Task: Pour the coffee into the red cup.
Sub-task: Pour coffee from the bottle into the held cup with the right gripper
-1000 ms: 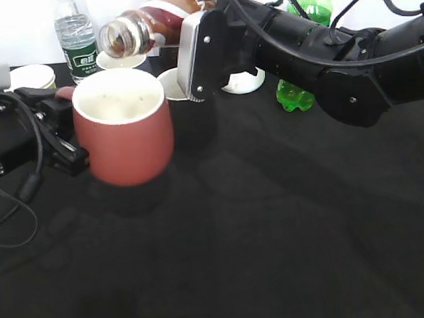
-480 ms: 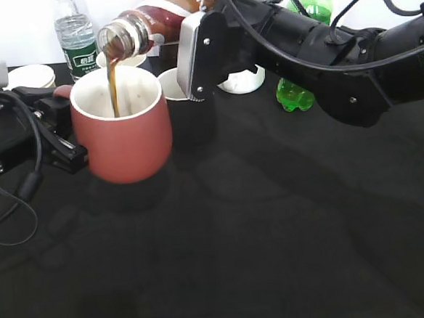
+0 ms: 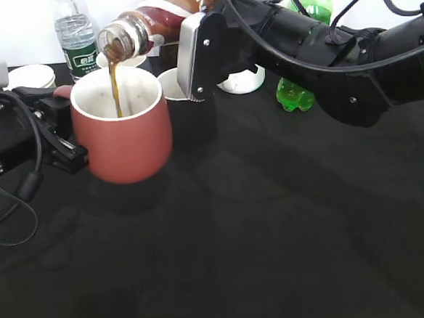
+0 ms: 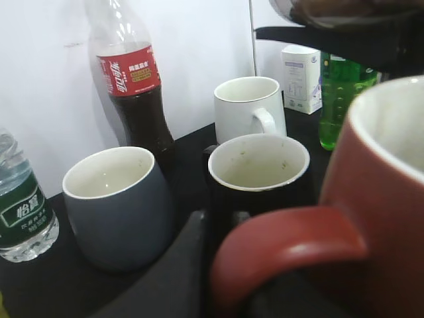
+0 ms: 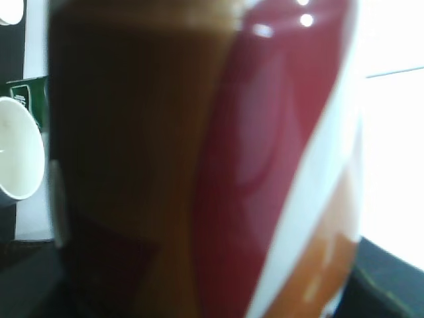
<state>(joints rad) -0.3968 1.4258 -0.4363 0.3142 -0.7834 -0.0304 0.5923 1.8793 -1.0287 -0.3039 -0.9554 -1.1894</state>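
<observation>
a: where's the coffee bottle (image 3: 160, 21) right now?

b: clamped in the right gripper (image 3: 197, 29), tipped over with its open mouth pointing down and to the left. in the right wrist view the bottle's label (image 5: 218, 159) fills almost the whole picture, so it sits right between those jaws, which stand wide around its body.

a: and the coffee itself?

b: a thin brown stream (image 3: 115, 89) drops from the mouth straight into the red cup (image 3: 122, 129), landing inside the white interior near the back wall.

a: who has the cup?

b: the left gripper (image 3: 63, 133). its jaws are nearly closed on the handle (image 4: 291, 242), pinching it, with the cup's body on the far side of the jaws from the arm. the cup sits upright.

a: is the cup on the table (image 3: 275, 227) or lifted?

b: lifted, held above the table.

a: anything else close to the jaws?

b: beyond the left jaws stand a grey cup (image 4: 119, 205), a black cup (image 4: 260, 173) and a white mug (image 4: 250, 106), with a cola bottle (image 4: 136, 93) and a water bottle (image 4: 23, 205) behind. a green bottle (image 3: 307, 43) stands behind the right arm.
</observation>
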